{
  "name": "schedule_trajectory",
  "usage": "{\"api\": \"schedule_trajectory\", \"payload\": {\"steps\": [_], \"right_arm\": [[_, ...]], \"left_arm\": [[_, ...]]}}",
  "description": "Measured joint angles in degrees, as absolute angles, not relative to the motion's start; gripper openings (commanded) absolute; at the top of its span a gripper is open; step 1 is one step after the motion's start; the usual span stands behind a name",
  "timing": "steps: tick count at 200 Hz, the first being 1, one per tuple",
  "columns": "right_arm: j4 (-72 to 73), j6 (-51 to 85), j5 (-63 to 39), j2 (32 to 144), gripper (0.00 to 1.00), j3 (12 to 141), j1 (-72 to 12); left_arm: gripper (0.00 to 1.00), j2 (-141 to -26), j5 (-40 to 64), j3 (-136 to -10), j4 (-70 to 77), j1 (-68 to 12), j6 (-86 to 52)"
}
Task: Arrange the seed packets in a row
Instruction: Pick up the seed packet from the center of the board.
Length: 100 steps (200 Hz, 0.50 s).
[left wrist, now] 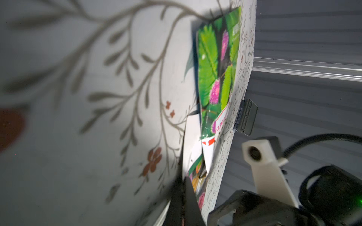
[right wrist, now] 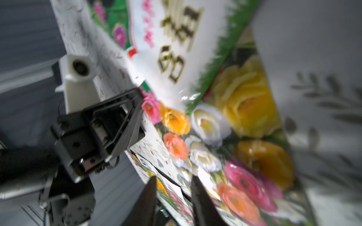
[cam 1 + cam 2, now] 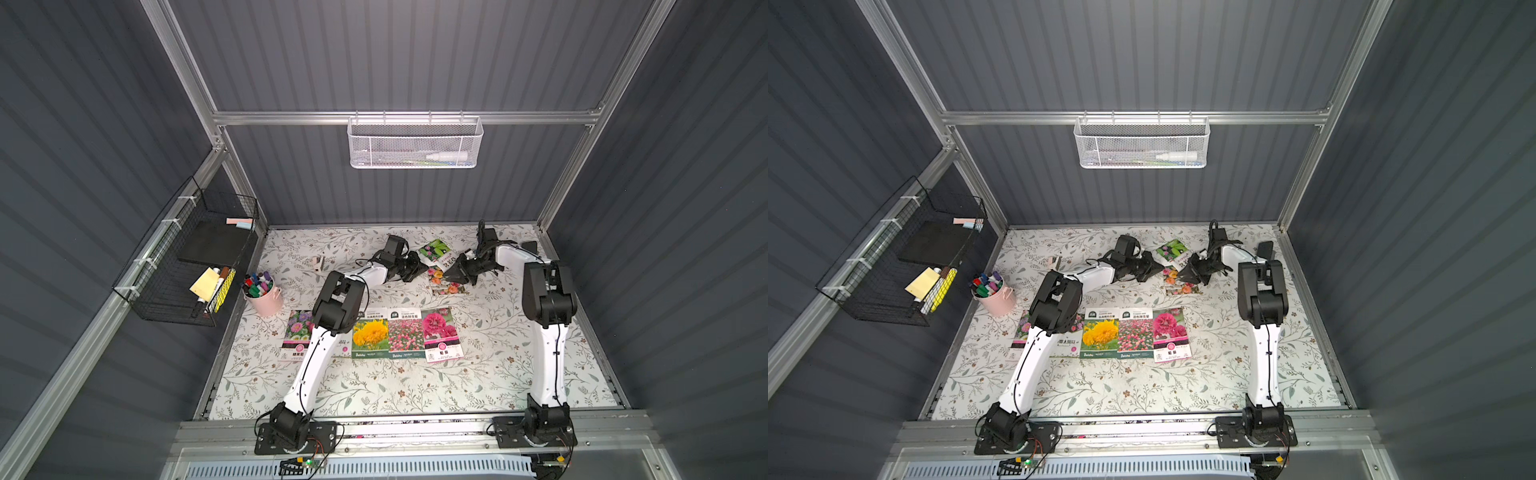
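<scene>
1. Grey ribbed walls box in a table (image 3: pixel 498 374) covered with a leaf-and-blossom print. Two white-and-black arms reach from its near edge toward the back.
2. Five seed packets (image 3: pixel 374 328) lie side by side in a row across mid-table. From the left end they are a mixed-flower packet (image 3: pixel 297 330), a white-labelled packet (image 3: pixel 1068 343) largely hidden under the left arm, a yellow-flower packet (image 3: pixel 370 338), a pink-field packet (image 3: pixel 405 334) and a magenta-bloom packet (image 3: pixel 442 332).
3. Two more packets lie apart from the row, near the back of the table and between the two grippers. A green-leaved packet (image 3: pixel 434 249) sits askew and overlaps the far end of a rose packet (image 3: pixel 446 284).
4. Reaching in from the left side of that pair, the left gripper (image 3: pixel 420 266) has its jaws together and its tips at the packets' edge. Whether it pinches an edge cannot be told.
5. On the opposite side of the pair, the right gripper (image 3: pixel 449 269) has its jaws apart. In the right wrist view one of its fingers (image 2: pixel 197 195) crosses the rose packet's edge, and nothing is seen clamped between them.
6. A pink bucket (image 3: pixel 266 301) of markers stands at the table's left edge. A black wire basket (image 3: pixel 166 266) hangs on the left wall and a white mesh basket (image 3: pixel 415 143) on the back rail.
</scene>
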<state>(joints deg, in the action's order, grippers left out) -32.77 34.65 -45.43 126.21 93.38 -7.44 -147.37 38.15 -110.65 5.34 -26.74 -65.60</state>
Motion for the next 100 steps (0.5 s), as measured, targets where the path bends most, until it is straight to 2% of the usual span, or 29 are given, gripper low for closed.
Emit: {"api": "schedule_trajectory", "payload": {"steps": [35, 79, 100], "right_arm": [[-28.97, 34.83, -45.10, 116.09, 0.63, 85.56, -4.32], [-26.57, 34.52, -44.91, 111.68, 0.67, 77.65, -2.35], [-26.61, 34.44, -45.04, 110.06, 0.73, 74.61, -2.42]], "left_arm": [[0.00, -146.78, 43.68, -109.49, 12.19, -25.74, -72.93], [0.00, -140.07, 50.35, -104.62, 20.21, -25.26, -78.76], [0.00, -136.20, 55.07, -102.15, 23.90, -25.12, -80.29]]}}
